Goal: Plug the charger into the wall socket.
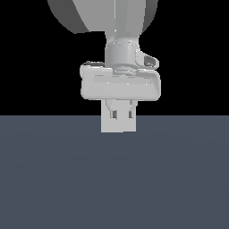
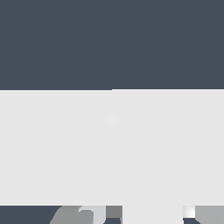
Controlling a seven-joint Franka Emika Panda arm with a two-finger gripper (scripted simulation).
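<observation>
In the exterior view my gripper [image 1: 121, 114] points straight down with its fingers close together. The wall socket [image 1: 118, 126], a pale grey square plate, stands upright on the floor right at the fingertips and blends in with what they hold. In the wrist view the socket [image 2: 65, 148] fills a wide pale band very near the gripper, with a faint dot at its centre. At that view's edge my gripper [image 2: 148, 217] is shut on the charger [image 2: 152, 213], a small white block. Grey fingers [image 2: 72, 215] show on either side of the charger.
A flat dark blue-grey floor [image 1: 53, 179] spreads all around, and it also shows in the wrist view [image 2: 112, 43] beyond the socket. Black background lies above the floor line. The arm's big grey link [image 1: 103, 13] hangs overhead.
</observation>
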